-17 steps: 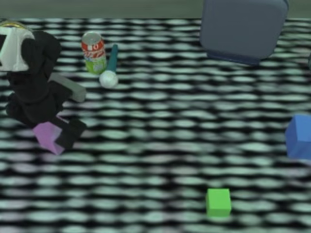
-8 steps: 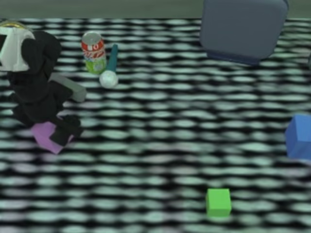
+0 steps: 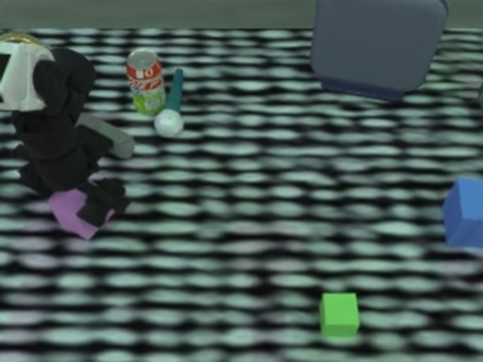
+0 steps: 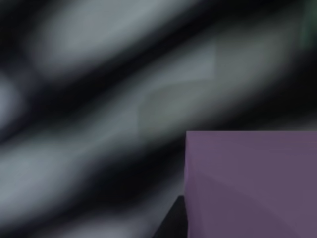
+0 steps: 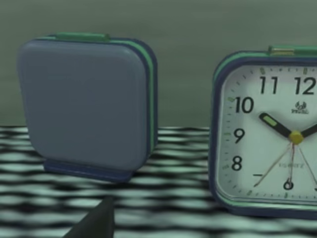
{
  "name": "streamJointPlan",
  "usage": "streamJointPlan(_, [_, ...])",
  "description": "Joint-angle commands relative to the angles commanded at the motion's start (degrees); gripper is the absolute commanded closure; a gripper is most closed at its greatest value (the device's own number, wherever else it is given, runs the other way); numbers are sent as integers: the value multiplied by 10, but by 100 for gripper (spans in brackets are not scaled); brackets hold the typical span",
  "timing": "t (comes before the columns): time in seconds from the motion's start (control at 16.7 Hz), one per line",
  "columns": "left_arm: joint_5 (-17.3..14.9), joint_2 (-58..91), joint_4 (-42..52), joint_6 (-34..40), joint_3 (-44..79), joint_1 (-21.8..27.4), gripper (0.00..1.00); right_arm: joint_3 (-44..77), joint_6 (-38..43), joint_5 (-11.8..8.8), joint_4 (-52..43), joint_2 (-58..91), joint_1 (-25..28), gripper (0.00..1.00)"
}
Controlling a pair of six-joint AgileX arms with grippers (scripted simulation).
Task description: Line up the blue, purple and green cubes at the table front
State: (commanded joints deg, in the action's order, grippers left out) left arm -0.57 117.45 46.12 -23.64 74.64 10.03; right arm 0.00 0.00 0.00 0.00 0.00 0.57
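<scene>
The green cube [image 3: 339, 314] sat low, right of centre on the striped surface [image 3: 241, 226], with the blue cube [image 3: 465, 213] at the right edge. At centre left the left gripper [image 3: 89, 205] pinched the purple cube [image 3: 69, 210] between its fingers. Farther up stood a can [image 3: 146, 81] and a grey-blue box [image 3: 376, 44]; the right arm was out of sight.

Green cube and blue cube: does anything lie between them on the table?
Nothing: in the top view, only bare striped tabletop separates the green cube from the blue cube.
</scene>
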Motion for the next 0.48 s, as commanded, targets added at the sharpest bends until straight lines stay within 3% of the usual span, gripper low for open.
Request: streamJointPlan(0.48, [0, -48, 131, 1, 78, -10, 100, 0, 0, 0, 0, 0, 0, 0])
